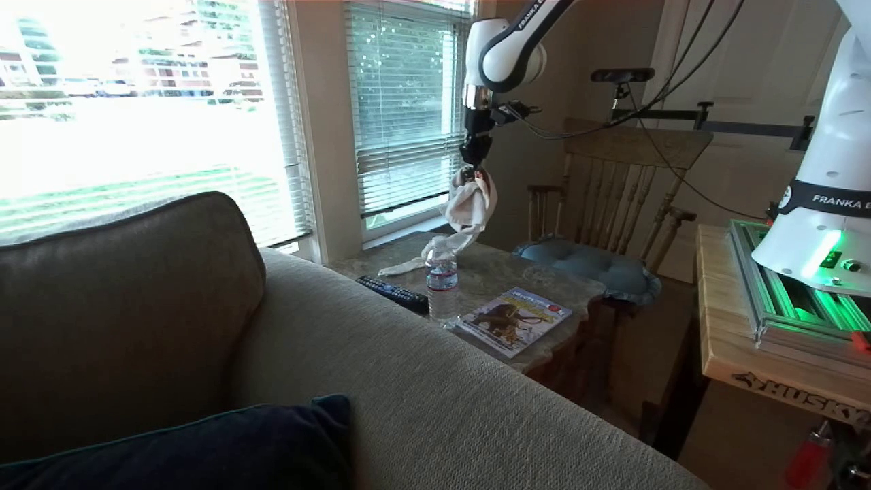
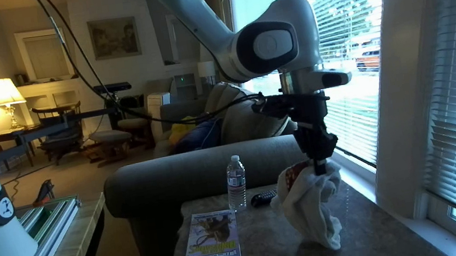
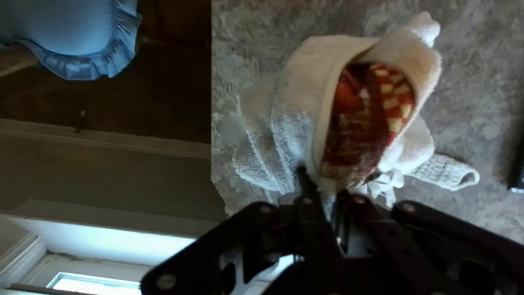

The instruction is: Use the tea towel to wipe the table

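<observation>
Daylight floods the room from a wide window [image 1: 136,150] at the left of the frame in an exterior view, and a grey couch [image 1: 408,381] fills the foreground, a dark blue pillow [image 1: 224,449] on it at lower left. Beyond the couch, mid-frame, stands the table [image 1: 507,272]. The tea towel [image 1: 471,204] dangles over it from the robot arm [image 1: 493,58], crumpled at the top, a long tail sloping down to the left; part of that tail passes behind an upright water bottle [image 1: 442,286]. A black remote [image 1: 391,292] lies just left of the bottle, a magazine [image 1: 514,320] just right of it. Behind, towards the right, is a wooden chair [image 1: 636,144] with a blue seat pad [image 1: 585,265].

In an exterior view, a lit lamp [image 2: 4,94] glows at upper left and a framed picture [image 2: 114,37] hangs near the top. The fingers [image 2: 320,167], right of centre, point straight down into the towel, which bunches around them and droops towards the bottom of the frame, a red patterned patch showing near its top. I can't tell whether its lowest fold touches the table.

In the wrist view, the fingers stand at the bottom edge, close together, pinching white cloth between them. The towel spreads across the middle of the frame, curling open around a red-and-yellow checked side, with a narrow textured loop poking out to the right.
</observation>
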Available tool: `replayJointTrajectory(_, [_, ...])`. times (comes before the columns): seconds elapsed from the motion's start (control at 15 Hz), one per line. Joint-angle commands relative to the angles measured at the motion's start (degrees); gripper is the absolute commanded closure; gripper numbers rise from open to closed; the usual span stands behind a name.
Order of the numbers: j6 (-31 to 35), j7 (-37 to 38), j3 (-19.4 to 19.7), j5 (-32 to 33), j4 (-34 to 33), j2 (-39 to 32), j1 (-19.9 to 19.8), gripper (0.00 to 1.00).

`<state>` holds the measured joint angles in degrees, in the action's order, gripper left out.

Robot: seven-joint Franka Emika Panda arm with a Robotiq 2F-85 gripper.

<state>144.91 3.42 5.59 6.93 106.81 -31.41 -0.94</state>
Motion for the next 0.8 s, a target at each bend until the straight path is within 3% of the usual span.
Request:
replayJointTrajectory(0.0, [-2.5,0.1,2.3,5.8,5.5,2.3,2.3,0.97])
replayJointTrajectory(0.53, [-6.1,6.9,4.7,14.8,4.2,-5.4,8.5,0.97])
replayJointTrajectory(0.73, [-4.9,10.2,4.5,14.6,1.4,-11.0,10.3,0.97])
